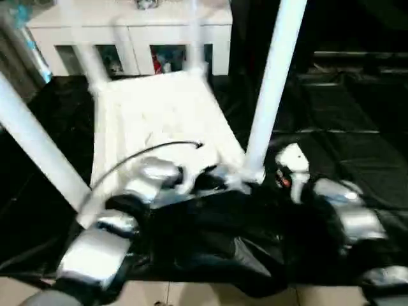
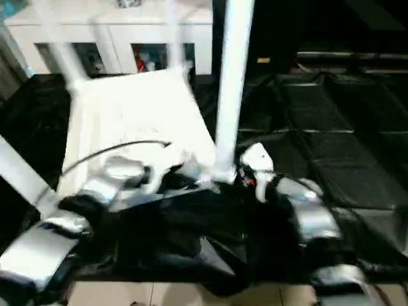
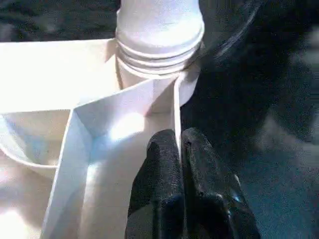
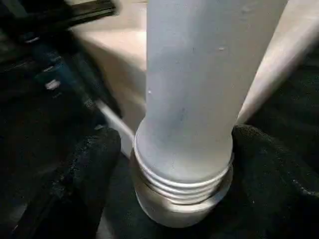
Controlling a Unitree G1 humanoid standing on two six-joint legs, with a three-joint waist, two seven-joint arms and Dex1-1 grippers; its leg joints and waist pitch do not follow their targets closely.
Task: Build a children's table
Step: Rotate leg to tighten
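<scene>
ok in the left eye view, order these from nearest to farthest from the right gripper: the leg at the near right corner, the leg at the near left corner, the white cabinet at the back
1. Near right leg: right at the right gripper, standing in its corner socket.
2. Near left leg: across the upturned table top, on the left.
3. White cabinet: at the back, beyond the table's far edge.

The work table is covered with a black sheet, crumpled into folds just under both tools. Directly on it lies the white children's table (image 1: 153, 121), upside down, its ribbed underside facing up and legs rising from the corners. Its near edge is beside the left tool (image 3: 180, 149); beyond the far edge a white cabinet (image 1: 127, 32) stands on the floor
</scene>
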